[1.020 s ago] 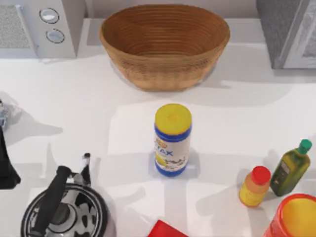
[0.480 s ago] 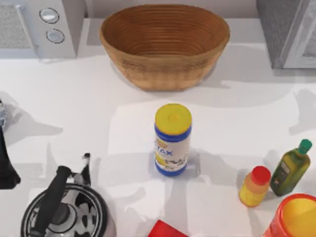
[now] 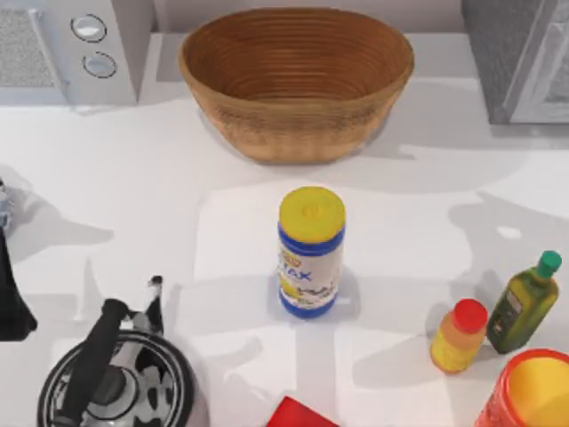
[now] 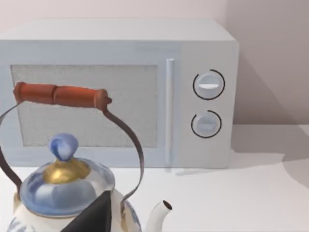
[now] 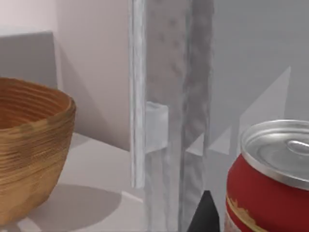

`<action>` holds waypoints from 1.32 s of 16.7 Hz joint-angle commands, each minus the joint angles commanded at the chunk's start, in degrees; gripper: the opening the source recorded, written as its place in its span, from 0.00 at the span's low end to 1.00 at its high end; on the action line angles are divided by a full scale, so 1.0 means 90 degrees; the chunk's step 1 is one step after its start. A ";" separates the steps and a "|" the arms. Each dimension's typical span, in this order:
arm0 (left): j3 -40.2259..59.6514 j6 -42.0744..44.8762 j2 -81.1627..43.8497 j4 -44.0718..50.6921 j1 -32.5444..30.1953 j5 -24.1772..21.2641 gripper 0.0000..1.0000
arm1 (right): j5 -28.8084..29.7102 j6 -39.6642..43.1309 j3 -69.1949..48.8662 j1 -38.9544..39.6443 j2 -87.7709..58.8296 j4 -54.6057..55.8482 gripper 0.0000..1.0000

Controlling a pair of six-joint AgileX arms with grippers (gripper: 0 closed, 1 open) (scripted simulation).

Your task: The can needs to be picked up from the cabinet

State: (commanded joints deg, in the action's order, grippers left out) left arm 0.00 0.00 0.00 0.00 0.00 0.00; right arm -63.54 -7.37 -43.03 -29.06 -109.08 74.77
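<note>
A red can (image 5: 273, 186) with a silver top stands close in the right wrist view, against the grey inner wall of the cabinet (image 5: 164, 116). A dark part of my right gripper (image 5: 205, 216) shows just beside the can, apart from it. In the top view the cabinet (image 3: 520, 58) stands at the back right corner. My left arm (image 3: 11, 294) is parked at the table's left edge, and a dark part of my left gripper (image 4: 96, 217) shows before a blue and white kettle (image 4: 63, 188).
A woven basket (image 3: 298, 80) sits at the back middle and a microwave (image 3: 71, 49) at the back left. A yellow-lidded blue canister (image 3: 311, 253) stands mid-table. An orange bottle (image 3: 459, 336), an oil bottle (image 3: 524, 304), a red tub (image 3: 531, 391) and a black kettle (image 3: 116, 378) line the front.
The arm's shadow on the table's right side has spread left and down toward the bottles. The objects on the table and my left arm have not moved.
</note>
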 joint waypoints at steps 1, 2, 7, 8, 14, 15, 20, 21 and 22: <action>0.0000 0.0000 0.0000 0.0000 0.0000 0.0000 1.00 | -0.0308 -0.0030 -0.0216 -0.0144 -0.0554 0.0372 0.00; 0.0000 0.0000 0.0000 0.0000 0.0000 0.0000 1.00 | -0.0594 -0.0057 -0.0411 -0.0278 -0.1070 0.0713 0.00; 0.0000 0.0000 0.0000 0.0000 0.0000 0.0000 1.00 | -0.1597 -0.0154 -0.1039 -0.0786 -0.2890 0.1874 0.00; 0.0000 0.0000 0.0000 0.0000 0.0000 0.0000 1.00 | -0.1695 -0.0164 -0.1094 -0.0849 -0.3063 0.1985 0.00; 0.0000 0.0000 0.0000 0.0000 0.0000 0.0000 1.00 | -0.1771 -0.0182 -0.1119 -0.0882 -0.3215 0.2064 0.00; 0.0000 0.0000 0.0000 0.0000 0.0000 0.0000 1.00 | -0.1766 -0.0193 -0.1123 -0.0865 -0.3215 0.2061 0.00; 0.0000 0.0000 0.0000 0.0000 0.0000 0.0000 1.00 | -0.1541 -0.0413 -0.1287 -0.0215 -0.3276 0.1977 0.00; 0.0000 0.0000 0.0000 0.0000 0.0000 0.0000 1.00 | -0.1495 -0.0410 -0.1316 -0.0144 -0.3282 0.1945 0.00; 0.0000 0.0000 0.0000 0.0000 0.0000 0.0000 1.00 | -0.1450 -0.0375 -0.1335 -0.0126 -0.3280 0.1908 0.00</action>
State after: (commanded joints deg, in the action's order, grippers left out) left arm 0.00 0.00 0.00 0.00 0.00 0.00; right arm -76.60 -10.75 -55.05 -30.19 -138.61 91.94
